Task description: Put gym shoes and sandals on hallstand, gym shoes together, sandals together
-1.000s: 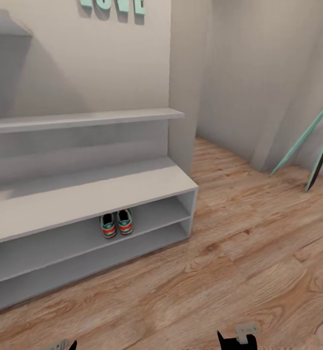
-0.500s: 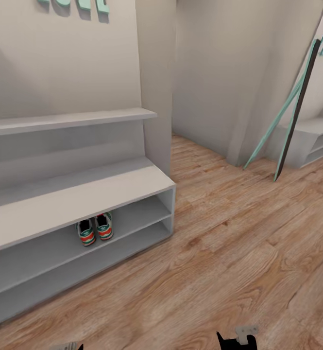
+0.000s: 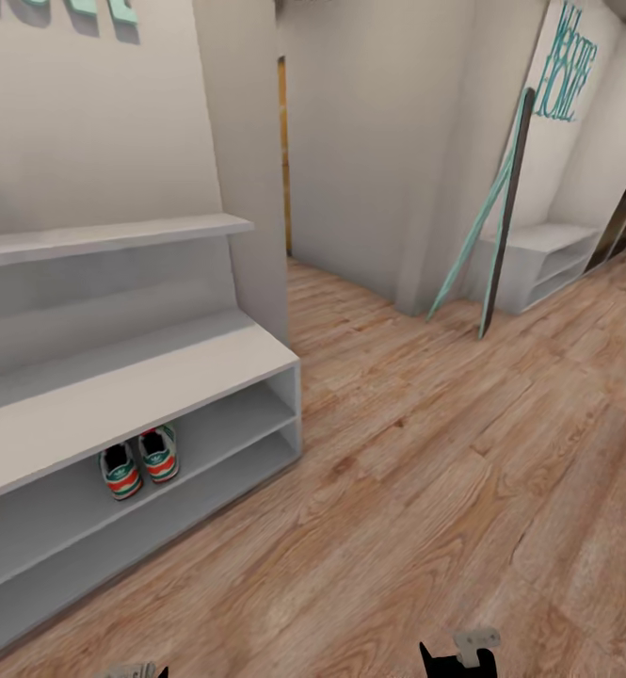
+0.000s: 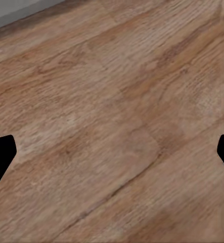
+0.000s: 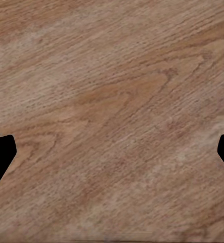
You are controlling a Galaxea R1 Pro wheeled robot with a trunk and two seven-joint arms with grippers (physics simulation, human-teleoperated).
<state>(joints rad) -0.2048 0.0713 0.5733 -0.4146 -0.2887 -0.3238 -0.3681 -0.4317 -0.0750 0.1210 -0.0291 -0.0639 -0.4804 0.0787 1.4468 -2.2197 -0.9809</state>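
The two gym shoes (image 3: pixel 140 461), white with green stripes and red-orange heels, stand side by side on the upper tier of the hallstand (image 3: pixel 134 377), heels facing out. The grey hallstand fills the left of the head view, with a wall shelf above its flat top. The sandals are out of view. The corridor floor (image 3: pixel 425 490) of brown wood planks spreads to the right. My left gripper (image 4: pixel 112 157) is open over bare planks, its dark fingertips (image 4: pixel 0 157) far apart. My right gripper (image 5: pixel 112 157) is open too, above bare floor, and its top shows at the head view's lower edge (image 3: pixel 458 654).
A second low grey two-tier bench (image 3: pixel 538 264) stands at the far right under turquoise wall lettering. A dark A-frame board with a turquoise edge (image 3: pixel 496 226) stands on the floor beside it. A passage (image 3: pixel 284 151) opens behind the hallstand's end wall.
The whole head view has swung to the right: the hallstand and gym shoes slid left in the picture, and the far bench, lettering and passage came into view. The grippers kept their place.
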